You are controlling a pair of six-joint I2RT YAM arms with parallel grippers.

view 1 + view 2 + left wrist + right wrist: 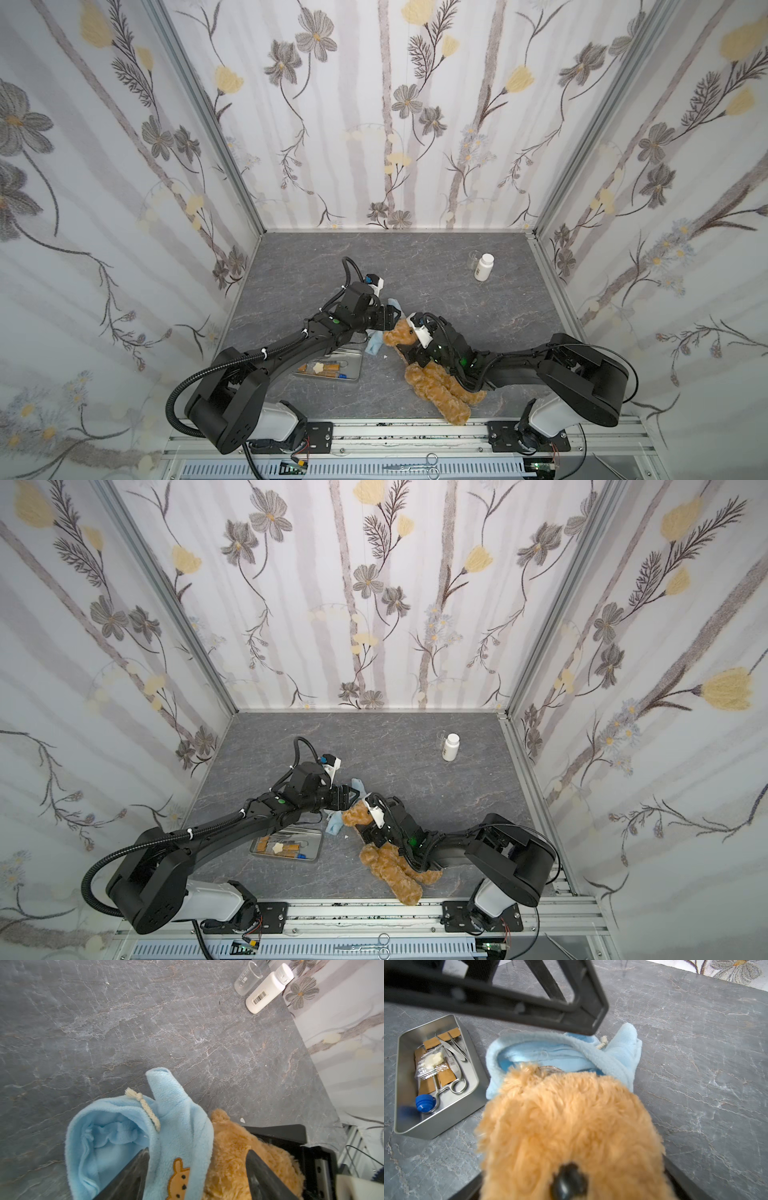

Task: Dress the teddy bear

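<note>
**Dressing, head-entry stage.** The bear [422, 378] lies on the bench [415, 270] near the front edge. In both top views its head points to 11 o'clock and its legs to 5 o'clock, with the feet at the bench edge.

The shirt [180, 1109], light blue fleece with a cord, lies bunched at the 10 o'clock side of the head. Its opening faces the crown; the head is at the hem, not yet inside.

- **Left gripper** [197, 1150]: the jaws are spread, one finger at the shirt's open mouth and the other against the bear's fur. Fabric drapes loosely between them and is not pinched.
- **Right gripper** [571, 1142]: the jaws stand wide apart on either side of the bear's head. Whether they press the fur cannot be told.
- **Tray** [436, 1132]: it holds instruments and sits at 9 o'clock of the bear, just beside the shirt.

**Likely faults:**
- With neither gripper clamped, the soft opening may collapse and the hem may catch on the ears.
- A push on the head could slide the bear toward 5 o'clock and off the bench.
- The cord may snag a finger.
- A dragged shirt could nudge the tray
</note>
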